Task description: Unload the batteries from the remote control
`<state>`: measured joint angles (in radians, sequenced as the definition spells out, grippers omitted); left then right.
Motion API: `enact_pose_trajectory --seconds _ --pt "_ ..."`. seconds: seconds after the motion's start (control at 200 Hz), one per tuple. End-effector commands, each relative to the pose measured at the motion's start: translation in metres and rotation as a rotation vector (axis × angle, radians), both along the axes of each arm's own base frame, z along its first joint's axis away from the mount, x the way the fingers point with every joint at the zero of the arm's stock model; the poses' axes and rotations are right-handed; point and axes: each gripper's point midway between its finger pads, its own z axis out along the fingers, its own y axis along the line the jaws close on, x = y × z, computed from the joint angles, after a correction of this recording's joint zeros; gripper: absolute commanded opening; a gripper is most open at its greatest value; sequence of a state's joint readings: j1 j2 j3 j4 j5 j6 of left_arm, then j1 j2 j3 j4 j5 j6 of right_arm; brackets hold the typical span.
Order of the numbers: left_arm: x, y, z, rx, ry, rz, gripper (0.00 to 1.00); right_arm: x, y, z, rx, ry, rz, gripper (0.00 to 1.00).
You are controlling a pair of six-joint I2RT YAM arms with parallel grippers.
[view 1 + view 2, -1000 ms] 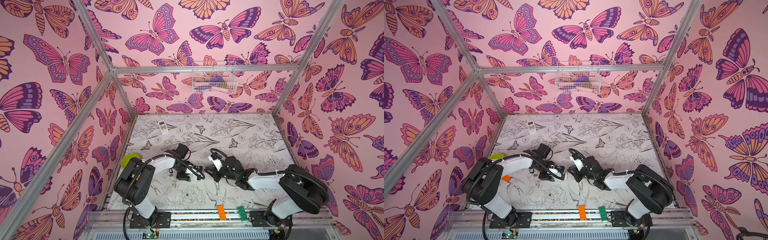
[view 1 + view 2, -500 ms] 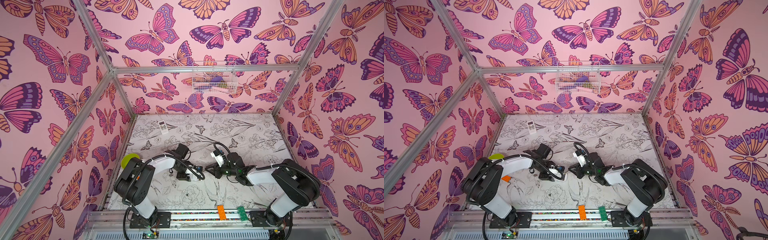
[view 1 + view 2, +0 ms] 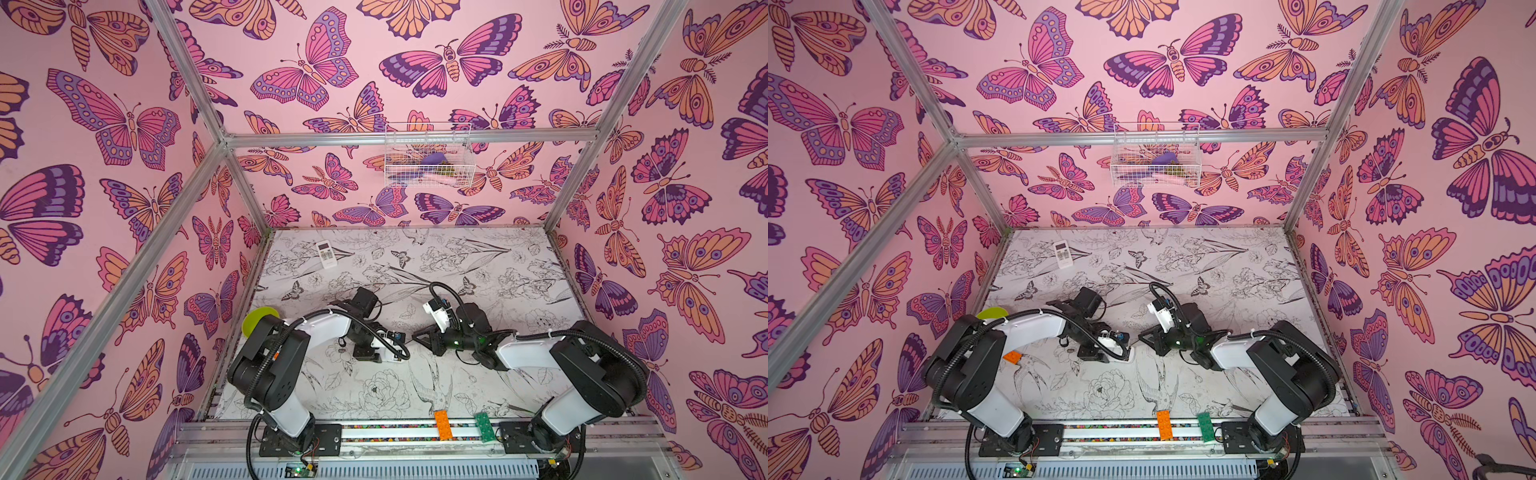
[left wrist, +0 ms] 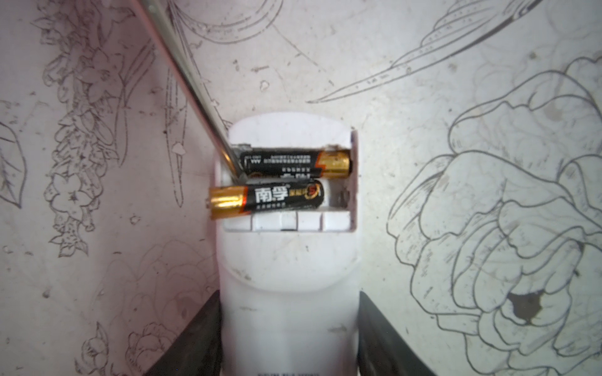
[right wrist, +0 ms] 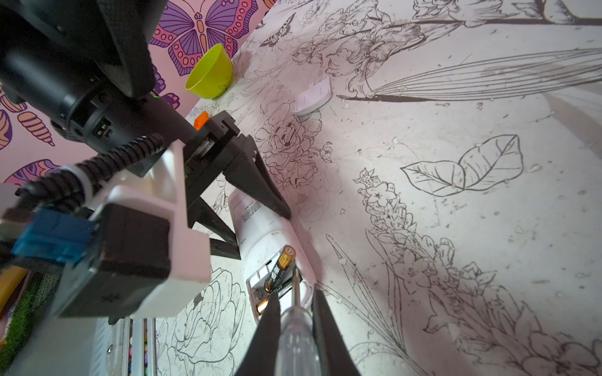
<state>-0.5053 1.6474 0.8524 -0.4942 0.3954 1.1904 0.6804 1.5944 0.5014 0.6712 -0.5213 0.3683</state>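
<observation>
On the floral tabletop (image 4: 456,65), the left gripper (image 4: 288,302) pinches the white remote control (image 4: 286,260) by its sides, lower centre of the left wrist frame. The right gripper (image 5: 295,294) is clamped on the clear-handled screwdriver (image 4: 190,84). Its tip is wedged in the open bay, mid-frame, between the loose battery (image 4: 267,198), jutting past the remote's left edge, and the seated battery (image 4: 293,161). Prying hard could flick the loose cell rolling away, or twist the remote free.

Remote (image 4: 288,325) lower end cut off; screwdriver handle (image 5: 294,338) blurred, cut off; basket contents (image 3: 432,161) unclear.
</observation>
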Motion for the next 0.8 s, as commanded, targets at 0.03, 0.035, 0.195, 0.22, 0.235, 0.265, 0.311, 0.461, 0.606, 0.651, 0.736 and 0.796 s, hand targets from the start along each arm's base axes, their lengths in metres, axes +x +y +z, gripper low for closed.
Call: enact_pose_trajectory --seconds 0.03,0.035,0.195,0.22,0.235,0.265,0.311,0.461,0.606,0.651,0.736,0.796 --pt "-0.006 -0.005 -0.004 -0.008 0.021 -0.012 0.7 0.019 0.0 0.009 0.045 -0.025 -0.058 0.0" --pt "-0.006 -0.005 -0.004 -0.009 0.021 -0.012 0.71 0.019 0.0 0.009 0.047 -0.023 -0.058 0.0" --pt "-0.008 -0.011 0.004 -0.031 0.042 -0.02 0.8 0.021 0.004 0.008 0.079 -0.008 -0.06 0.0" --pt "-0.007 -0.012 0.006 -0.034 0.041 -0.022 0.81 0.021 0.005 0.009 0.082 -0.009 -0.055 0.0" --pt "-0.006 -0.012 0.007 -0.033 0.04 -0.023 0.81 0.021 0.005 0.009 0.082 -0.009 -0.055 0.0" --pt "-0.005 -0.013 0.009 -0.036 0.04 -0.023 0.84 0.021 0.005 0.009 0.083 -0.008 -0.053 0.0" --pt "-0.003 -0.015 0.013 -0.041 0.039 -0.022 0.87 0.021 0.005 0.007 0.081 -0.007 -0.053 0.0" --pt "0.005 -0.021 0.025 -0.055 0.033 -0.016 0.92 0.021 0.005 0.007 0.082 -0.011 -0.055 0.0" --pt "0.01 -0.024 0.035 -0.056 0.037 -0.002 0.92 0.021 0.002 0.01 0.088 -0.018 -0.064 0.0" --pt "0.012 -0.026 0.039 -0.065 0.041 0.002 0.92 0.021 0.001 0.01 0.089 -0.018 -0.066 0.0" --pt "0.014 -0.03 0.042 -0.076 0.048 0.01 0.88 0.019 0.001 0.011 0.094 -0.014 -0.058 0.0" --pt "0.015 -0.031 0.043 -0.08 0.049 0.003 0.82 0.017 0.002 0.011 0.099 -0.011 -0.047 0.0"
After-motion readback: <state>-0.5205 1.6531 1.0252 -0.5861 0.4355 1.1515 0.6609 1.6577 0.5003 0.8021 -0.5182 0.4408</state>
